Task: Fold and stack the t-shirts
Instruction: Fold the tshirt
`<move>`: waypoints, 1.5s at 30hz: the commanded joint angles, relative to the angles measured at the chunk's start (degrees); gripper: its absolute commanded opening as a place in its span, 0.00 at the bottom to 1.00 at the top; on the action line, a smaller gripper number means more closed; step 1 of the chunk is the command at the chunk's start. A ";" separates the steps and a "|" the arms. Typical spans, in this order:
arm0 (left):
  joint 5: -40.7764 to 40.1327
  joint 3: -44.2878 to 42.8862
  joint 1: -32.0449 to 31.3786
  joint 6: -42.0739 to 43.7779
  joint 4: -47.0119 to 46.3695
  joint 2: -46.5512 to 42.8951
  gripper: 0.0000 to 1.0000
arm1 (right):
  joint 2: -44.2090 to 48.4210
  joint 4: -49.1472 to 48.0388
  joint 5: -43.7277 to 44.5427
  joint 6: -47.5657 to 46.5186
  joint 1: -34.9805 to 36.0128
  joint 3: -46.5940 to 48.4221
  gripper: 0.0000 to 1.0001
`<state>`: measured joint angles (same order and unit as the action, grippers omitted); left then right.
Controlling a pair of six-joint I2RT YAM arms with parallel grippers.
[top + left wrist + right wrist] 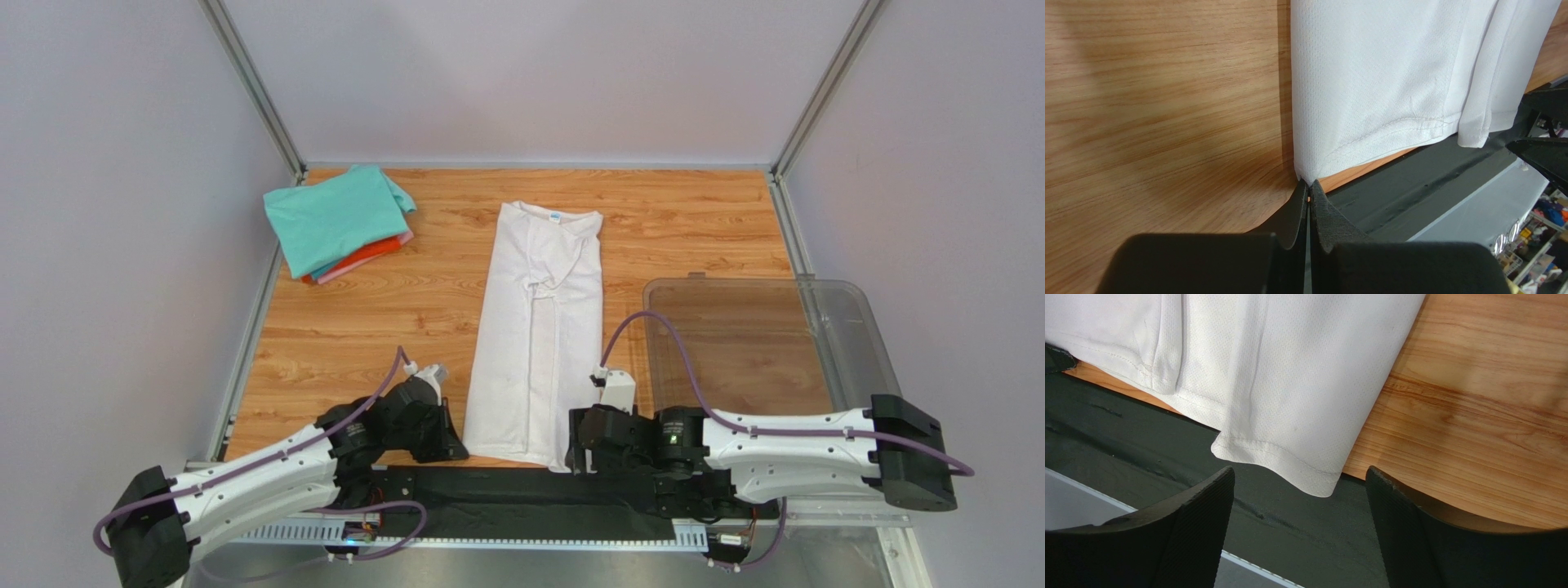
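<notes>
A white t-shirt [540, 331], folded lengthwise into a long strip, lies in the middle of the wooden table with its collar at the far end. My left gripper [458, 450] is at the hem's near left corner. In the left wrist view its jaws [1309, 187] are pressed together, with that corner of the white t-shirt [1376, 79] pinched at their tips. My right gripper [577, 459] is at the near right corner. It stands open [1300, 473], and the hem corner of the white t-shirt [1290, 373] lies just ahead, between its fingers and untouched.
A folded stack [341, 221] sits at the far left, teal on top with pink and orange-red edges below. A clear plastic bin [846, 319] stands at the right. A black mat strip [528, 490] runs along the near table edge under the hem.
</notes>
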<state>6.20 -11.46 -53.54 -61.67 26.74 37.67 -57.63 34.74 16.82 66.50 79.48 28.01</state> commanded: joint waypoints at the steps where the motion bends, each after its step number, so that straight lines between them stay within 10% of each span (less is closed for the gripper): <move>1: 1.36 1.36 -0.07 -0.56 -1.61 0.04 0.00 | -0.47 -2.31 -0.82 1.09 0.41 -0.15 0.74; 6: 1.19 1.80 -0.08 -0.38 -1.87 -0.93 0.00 | -1.52 -3.80 -2.66 0.48 0.41 -0.41 0.51; 37: 0.75 1.71 -0.08 -0.03 0.94 -3.48 0.00 | 0.32 0.59 -3.73 -0.32 0.50 -2.87 0.40; 45: 1.62 1.80 -0.08 0.23 1.82 -4.97 0.00 | -3.63 -4.33 -2.85 -2.52 0.41 -2.44 0.18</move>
<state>7.03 -9.78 -53.54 -61.67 27.27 33.45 -59.66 32.88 12.88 65.21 79.59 25.26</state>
